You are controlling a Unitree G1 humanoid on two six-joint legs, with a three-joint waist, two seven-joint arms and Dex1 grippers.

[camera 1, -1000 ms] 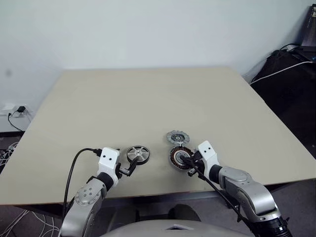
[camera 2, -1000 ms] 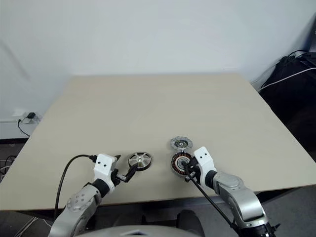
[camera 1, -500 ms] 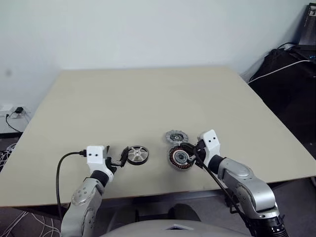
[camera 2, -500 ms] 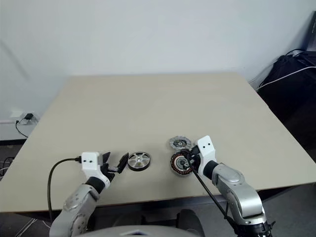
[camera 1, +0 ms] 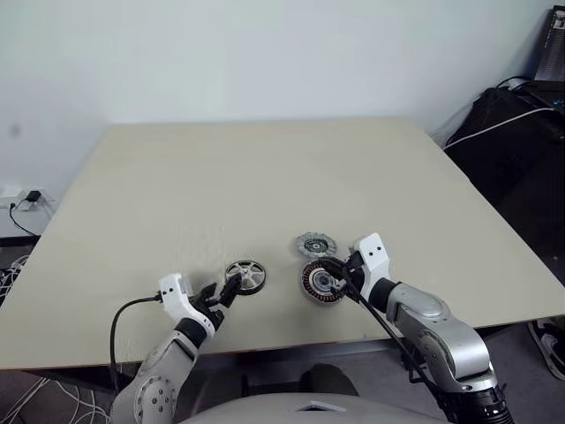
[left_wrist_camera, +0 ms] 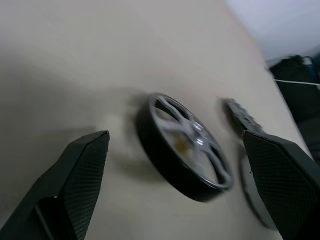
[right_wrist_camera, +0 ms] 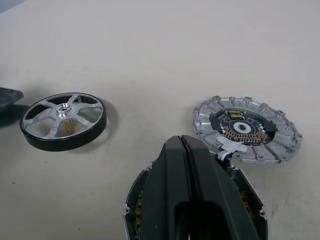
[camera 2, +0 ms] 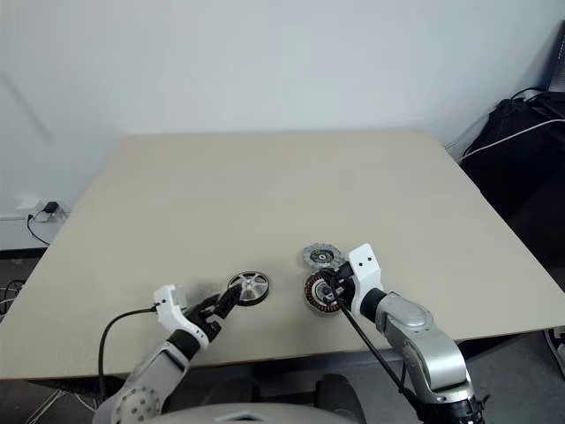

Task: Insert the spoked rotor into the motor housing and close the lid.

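The spoked rotor (camera 1: 246, 275) lies flat on the table near its front edge, silver spokes up. My left gripper (camera 1: 226, 291) reaches it from the near left, open, with its two fingers (left_wrist_camera: 82, 170) still on the rotor's near-left side; I cannot tell if they touch it. Right of the rotor sits the motor housing (camera 1: 321, 283) with its copper windings. The notched grey lid (camera 1: 315, 245) lies just behind the housing. My right gripper (camera 1: 325, 265) is shut, its fingers (right_wrist_camera: 192, 190) hanging over the housing (right_wrist_camera: 134, 205) and holding nothing. The wrist view also shows the lid (right_wrist_camera: 245, 130) and rotor (right_wrist_camera: 64, 120).
The beige table (camera 1: 265, 177) stretches far back toward a white wall. Black bags and cables (camera 1: 521, 115) lie on the floor past the table's right edge. A wall socket (camera 1: 31, 196) sits low at the left.
My left hand has rolled and swung from the rotor's left side to its near left, fingers now pointing toward it. The right gripper rose slightly over the housing.
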